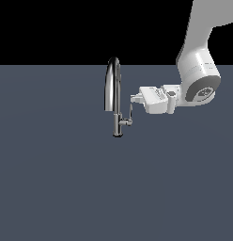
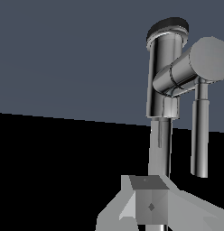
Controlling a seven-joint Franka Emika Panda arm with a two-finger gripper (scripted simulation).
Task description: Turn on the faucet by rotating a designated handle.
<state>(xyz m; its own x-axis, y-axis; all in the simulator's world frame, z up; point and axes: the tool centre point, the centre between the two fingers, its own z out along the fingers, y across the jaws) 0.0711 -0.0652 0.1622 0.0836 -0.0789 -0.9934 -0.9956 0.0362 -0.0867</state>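
Observation:
The chrome faucet (image 1: 113, 89) stands on the grey floor with its arched spout, stem and dark round base (image 1: 117, 135). The handle (image 1: 131, 113) is a thin blade rising from a short side stub on the exterior view's right of the stem. My gripper (image 1: 133, 99) lies level, pointing at the faucet, with its tips at the blade's upper end. Its fingers look pressed together and hold nothing. In the wrist view the gripper (image 2: 150, 198) sits close under the faucet's stem (image 2: 163, 76). The stub and the handle blade (image 2: 199, 135) lie just beside it.
The flat grey floor (image 1: 52, 188) spreads all round the faucet. My white arm (image 1: 198, 70) comes in from the exterior view's upper right. Nothing else shows.

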